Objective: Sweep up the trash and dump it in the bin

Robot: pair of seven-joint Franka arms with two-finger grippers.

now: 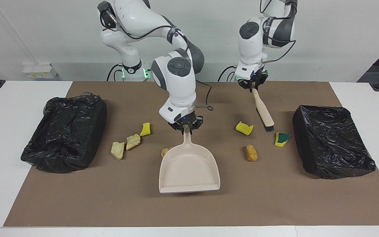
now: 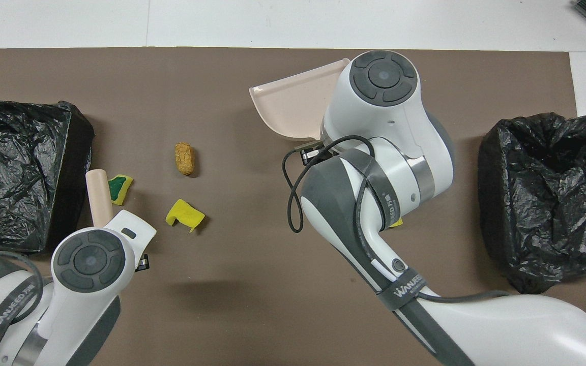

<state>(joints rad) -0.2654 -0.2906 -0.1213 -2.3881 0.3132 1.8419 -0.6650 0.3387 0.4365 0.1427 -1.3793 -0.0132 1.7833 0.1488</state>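
My right gripper (image 1: 186, 127) is shut on the handle of the beige dustpan (image 1: 189, 171), held just above the mat's middle. It half hides an orange bread piece (image 1: 165, 151). My left gripper (image 1: 253, 86) is shut on the brush (image 1: 262, 110), which hangs tilted. Its bristles lie between a yellow sponge bit (image 1: 244, 128) and the green-backed sponge (image 1: 281, 138). A brown piece (image 1: 251, 152) lies farther from the robots. Toward the right arm's end lie a yellow bit (image 1: 145, 129) and two tan chunks (image 1: 133, 141) (image 1: 117, 150). In the overhead view my right arm hides these chunks.
Two bins lined with black bags stand on the brown mat (image 1: 275, 204), one at the right arm's end (image 1: 67, 131) and one at the left arm's end (image 1: 331, 141). In the overhead view the brush handle (image 2: 97, 195) lies beside the green-backed sponge (image 2: 117, 187).
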